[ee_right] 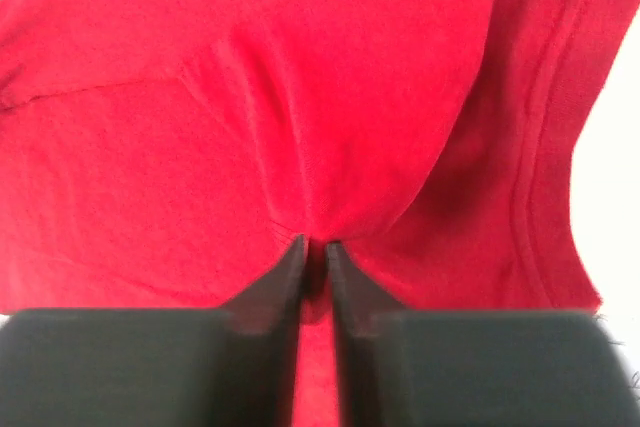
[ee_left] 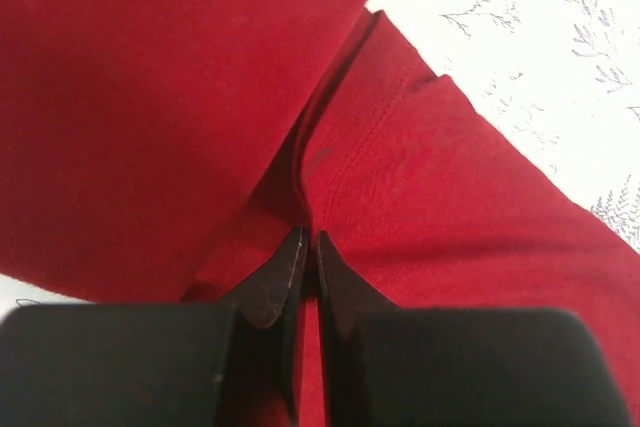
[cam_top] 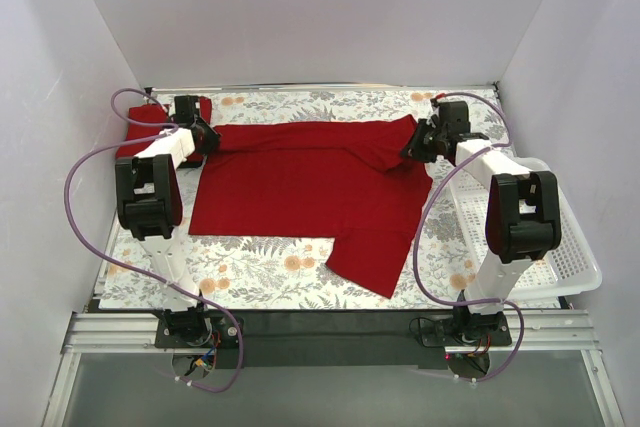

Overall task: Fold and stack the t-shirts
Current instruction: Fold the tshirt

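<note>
Red t-shirt [cam_top: 310, 182] lies spread across the worktop [cam_top: 260, 267] centre, toward the far edge. Left gripper [cam_top: 205, 137] pinches its far-left end, jaws clamped on a cloth fold. Right gripper [cam_top: 418, 142] pinches bunched cloth at its far-right end. White basket [cam_top: 570, 257] at right edge.

- red t-shirt [cam_top: 310, 182] spread flat on floral table [cam_top: 260, 272], one flap reaching toward the near edge
- left gripper [cam_top: 207, 137] at its far-left corner, right gripper [cam_top: 418, 142] at its far-right corner
- second red garment [cam_top: 135, 139] folded in far-left corner
- white basket [cam_top: 570, 247] at table's right
</note>
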{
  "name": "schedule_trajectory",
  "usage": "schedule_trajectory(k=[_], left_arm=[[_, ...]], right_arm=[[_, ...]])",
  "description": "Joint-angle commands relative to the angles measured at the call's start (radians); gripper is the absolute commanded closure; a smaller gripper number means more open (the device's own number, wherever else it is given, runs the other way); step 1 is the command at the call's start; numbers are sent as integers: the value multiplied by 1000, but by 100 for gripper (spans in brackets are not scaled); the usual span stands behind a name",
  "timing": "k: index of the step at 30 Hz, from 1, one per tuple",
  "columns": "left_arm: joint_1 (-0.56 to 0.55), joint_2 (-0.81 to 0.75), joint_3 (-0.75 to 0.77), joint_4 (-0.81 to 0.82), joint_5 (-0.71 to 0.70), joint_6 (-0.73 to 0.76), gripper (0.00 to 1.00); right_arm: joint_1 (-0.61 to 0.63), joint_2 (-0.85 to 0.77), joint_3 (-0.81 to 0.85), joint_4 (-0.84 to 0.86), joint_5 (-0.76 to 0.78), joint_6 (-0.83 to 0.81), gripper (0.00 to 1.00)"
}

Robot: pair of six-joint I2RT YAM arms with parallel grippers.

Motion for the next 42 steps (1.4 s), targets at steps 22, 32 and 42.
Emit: schedule_trajectory(k=[22, 32, 42], left_arm=[[-213, -440, -350, -117, -98, 45, 35], [-231, -441, -542, -196, -38, -57, 36], [-231, -410, -630, -351, 34, -133, 41]], right_arm=[[296, -131, -64, -182, 30, -179, 40], [373, -150, -206, -351, 48, -246, 39], [374, -180, -363, -435, 64, -269, 38]])
